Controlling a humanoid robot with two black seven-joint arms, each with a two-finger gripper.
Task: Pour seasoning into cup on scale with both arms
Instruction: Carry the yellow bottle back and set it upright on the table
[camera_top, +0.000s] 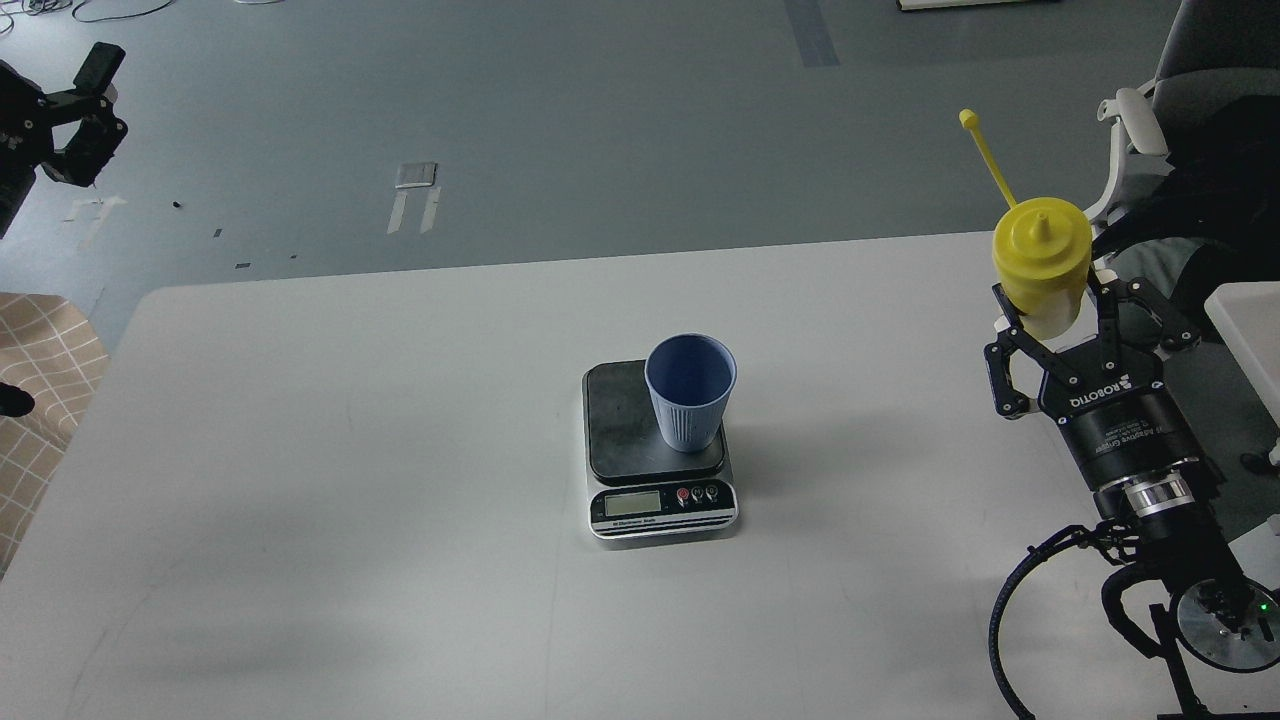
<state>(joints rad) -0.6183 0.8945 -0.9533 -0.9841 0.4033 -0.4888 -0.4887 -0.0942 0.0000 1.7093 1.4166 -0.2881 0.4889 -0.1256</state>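
The right gripper (1052, 312) has its two fingers closed around the lower body of the seasoning (1041, 262), a yellow squeeze bottle held upright near the right edge of the table (300, 450), toward its far right corner. The bottle's base is lifted off the surface. Its nozzle points up, and the thin cap strap stands off to the upper left, uncapped as far as I can see.

The bottle looks like soft plastic, so I judge it light and springy: a hard pinch would dent the wall and could push contents out early. A hold at the lower body (where it is now) leaves the upper wall free for a second hand to steady or squeeze.

Well apart from it, near the middle of the table, the cup (690, 390) stands upright on the right part of the dark plate of the scale (660, 455), close to that plate's right edge. It is thin-walled, handle-free and probably very light, so a nudge from the nozzle could tip it or slide it off the plate.

The left gripper (85, 105) hangs beyond the far left corner, off the table, holding nothing; its fingers appear spread apart.
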